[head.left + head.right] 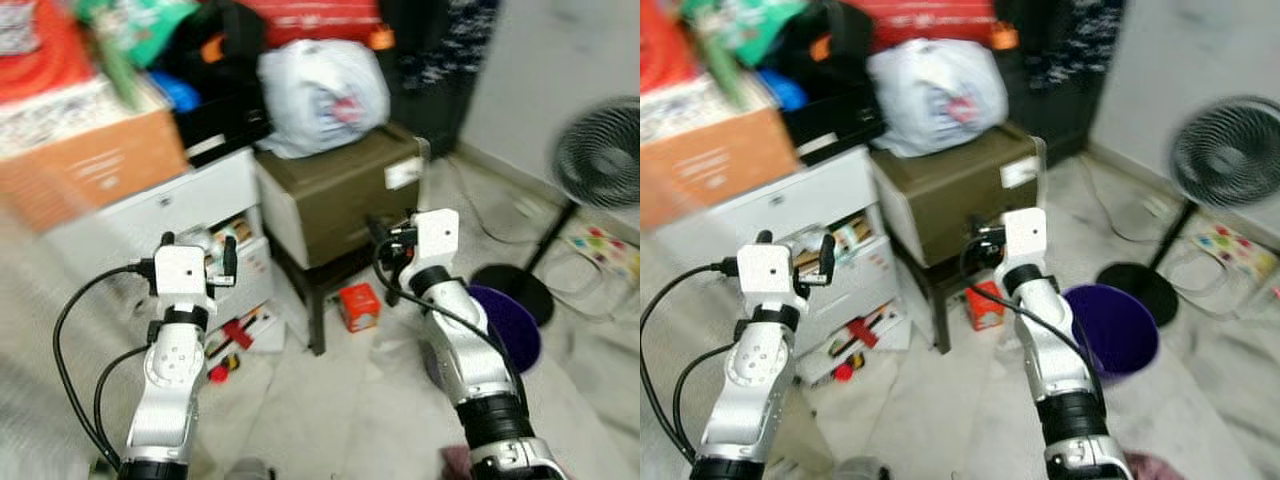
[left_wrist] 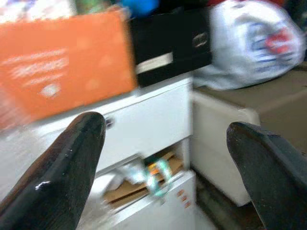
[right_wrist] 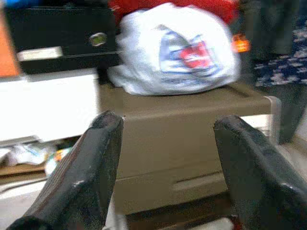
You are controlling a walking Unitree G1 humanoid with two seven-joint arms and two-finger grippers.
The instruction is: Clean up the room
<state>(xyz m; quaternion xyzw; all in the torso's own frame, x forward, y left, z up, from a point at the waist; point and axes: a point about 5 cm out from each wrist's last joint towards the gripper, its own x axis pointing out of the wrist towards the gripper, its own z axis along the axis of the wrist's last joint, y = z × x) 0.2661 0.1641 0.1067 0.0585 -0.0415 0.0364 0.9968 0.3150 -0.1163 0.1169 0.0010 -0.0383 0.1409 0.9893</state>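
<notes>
While both arms are raised in front of the chest, neither holds anything: the left gripper has its fingers spread wide toward the white drawer unit, and the right gripper is equally wide, facing the olive-brown cabinet with the white plastic bag on top.

Loose clutter on the floor is what the tidying seems to turn on. A small red box lies on the tiles just below the cabinet's front edge, ahead of and below the right gripper, so that arm is the nearer one. Red items lie at the foot of the drawers, below the left gripper; blur makes it hard to say what they are. A purple bin stands to the right of the right arm, close by, and looks like the likely drop point. The red box sits roughly square, with no clear long axis.
</notes>
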